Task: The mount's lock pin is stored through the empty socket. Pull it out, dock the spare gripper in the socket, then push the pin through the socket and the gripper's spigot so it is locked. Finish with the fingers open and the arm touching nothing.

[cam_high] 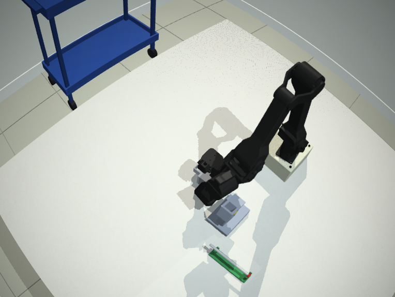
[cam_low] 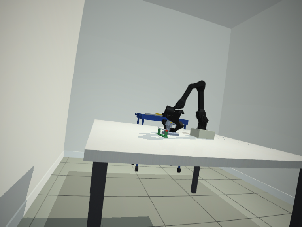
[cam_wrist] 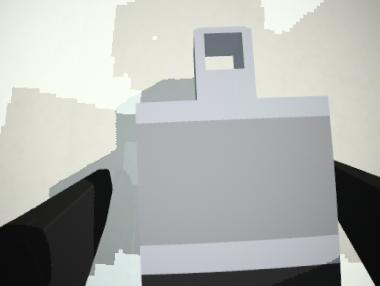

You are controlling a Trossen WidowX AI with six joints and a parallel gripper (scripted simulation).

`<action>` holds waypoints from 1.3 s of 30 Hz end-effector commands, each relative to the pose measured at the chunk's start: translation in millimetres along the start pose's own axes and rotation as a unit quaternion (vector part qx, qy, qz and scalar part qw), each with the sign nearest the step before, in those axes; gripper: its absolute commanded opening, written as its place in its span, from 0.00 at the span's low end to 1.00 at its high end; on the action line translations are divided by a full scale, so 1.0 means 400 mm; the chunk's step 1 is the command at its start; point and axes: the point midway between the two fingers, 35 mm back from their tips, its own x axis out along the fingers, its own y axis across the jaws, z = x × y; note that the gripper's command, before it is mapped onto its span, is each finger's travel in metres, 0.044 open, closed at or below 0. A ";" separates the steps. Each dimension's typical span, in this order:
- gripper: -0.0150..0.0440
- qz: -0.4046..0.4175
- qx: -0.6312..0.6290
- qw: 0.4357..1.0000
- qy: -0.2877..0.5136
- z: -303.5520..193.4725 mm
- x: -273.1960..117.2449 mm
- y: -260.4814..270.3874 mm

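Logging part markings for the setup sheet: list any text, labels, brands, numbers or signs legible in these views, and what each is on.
None legible on any surface in the three views.
The arm, mount and spare gripper: no readable marking.
Any tiny lettering would be too small to read.

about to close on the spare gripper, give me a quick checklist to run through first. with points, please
1. Black parallel-jaw hand (cam_high: 206, 176) (cam_low: 172, 128) (cam_wrist: 217, 174) open: ok.
2. Grey-and-black block-shaped spare gripper (cam_high: 203, 177) (cam_wrist: 217, 174) between the fingers: ok.
3. Block centred between them: not ok, the wrist view shows a clear gap on the image's left and almost none on its right.
4. Right-of-image finger free of the block: cannot tell, the block's edge meets it in view.
5. Silver red-ended lock pin (cam_high: 229, 259) out of the blue-grey socket mount (cam_high: 238, 220) and in the green cradle (cam_high: 238, 272): ok.
6. Square hole through the spigot unobstructed: ok.
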 end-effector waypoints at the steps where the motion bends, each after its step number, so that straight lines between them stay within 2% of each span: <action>1: 0.91 -0.003 -0.004 1.000 0.000 -0.004 0.005 -0.005; 6: 0.69 -0.003 -0.004 1.000 0.000 -0.004 0.005 -0.005; 14: 0.60 -0.003 -0.004 1.000 0.000 -0.003 0.005 -0.003; 22: 0.25 -0.002 -0.004 1.000 0.000 0.022 -0.032 0.010; 39: 0.25 -0.002 -0.004 1.000 0.000 0.123 -0.206 0.014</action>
